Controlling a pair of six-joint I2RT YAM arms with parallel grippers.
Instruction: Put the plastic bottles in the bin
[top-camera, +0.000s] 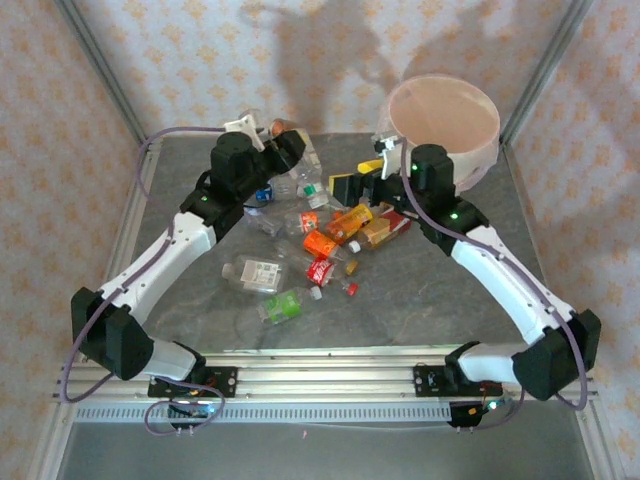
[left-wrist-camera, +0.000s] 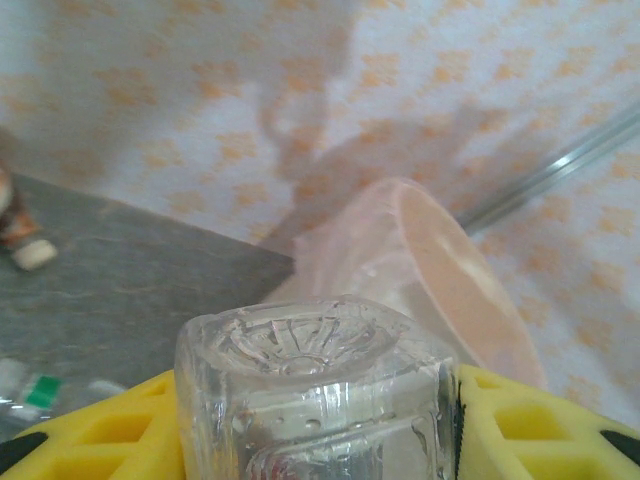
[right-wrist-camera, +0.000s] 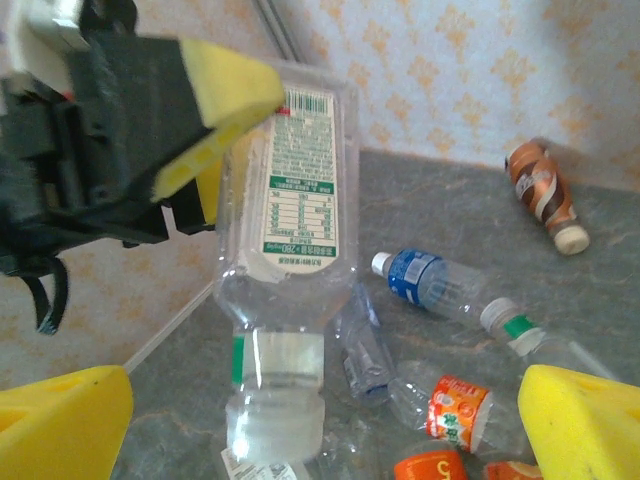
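Fingers (left-wrist-camera: 525, 425) of the left gripper (left-wrist-camera: 320, 425), yellow and honeycombed, are clamped on a clear plastic bottle (left-wrist-camera: 310, 370), one on each side of it. That arm's wrist camera looks onto the bottle's ribbed, star-moulded base, with the bin (left-wrist-camera: 455, 290) beyond it, pale pink inside. The right wrist camera gives the bottle's side instead: a squarish, see-through body with a white and green label, seen against the grey bench (right-wrist-camera: 480, 220). The right gripper (right-wrist-camera: 325, 405) has its yellow fingers (right-wrist-camera: 60, 425) wide apart with nothing gripped between them. From above, the left arm (top-camera: 165, 250) stretches forward toward the back of the bench, while the right arm (top-camera: 500, 270) bends in toward the middle, its wrist near the bin's cream wall. The other bottles (top-camera: 325, 235) lie in a loose heap on the stone-look surface, among them a brown one (right-wrist-camera: 540, 190) and a blue-labelled one (right-wrist-camera: 415, 275).
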